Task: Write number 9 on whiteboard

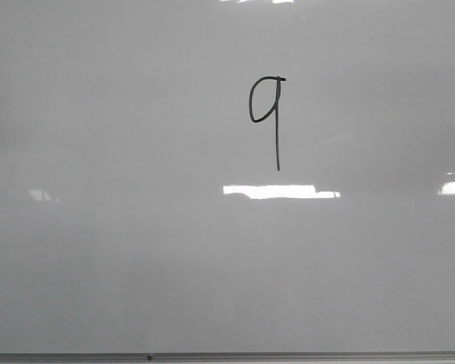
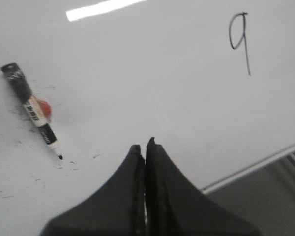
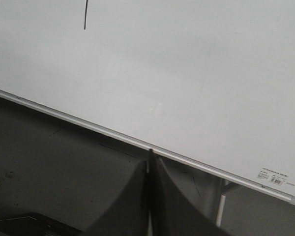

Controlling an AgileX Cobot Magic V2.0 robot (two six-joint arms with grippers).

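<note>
Your left gripper (image 2: 145, 143) is clenched, its two black fingers (image 2: 160, 177) pressed flat together with nothing between them, and it hangs above the whiteboard (image 2: 152, 83) close to the board's metal edge strip (image 2: 250, 167). Your right gripper (image 3: 149, 157) is clenched and empty too, its tips over the same board's edge strip (image 3: 113, 132), with dark floor beneath it.

Taking the 9 (image 1: 267, 114) as your landmark: it is drawn in thin black line on the board (image 1: 136, 265), a small narrow loop, a short tick at its top and a long straight tail. In the left wrist view the 9 (image 2: 240, 42) is well apart from the left gripper, farther in on the board. In the right wrist view only the end of its tail (image 3: 85, 14) shows, well apart from the right gripper.

A marker (image 2: 32, 109) lies flat on the board, well apart from the 9 and on the far side of the left gripper from it, uncapped with its tip on the surface. Small black flecks (image 2: 64, 164) are scattered around that tip. Something red (image 2: 45, 108) sits against the marker's barrel; the blur leaves you unable to tell what it is.

A small label (image 3: 275, 178) sits at the board's corner, well apart from the 9
</note>
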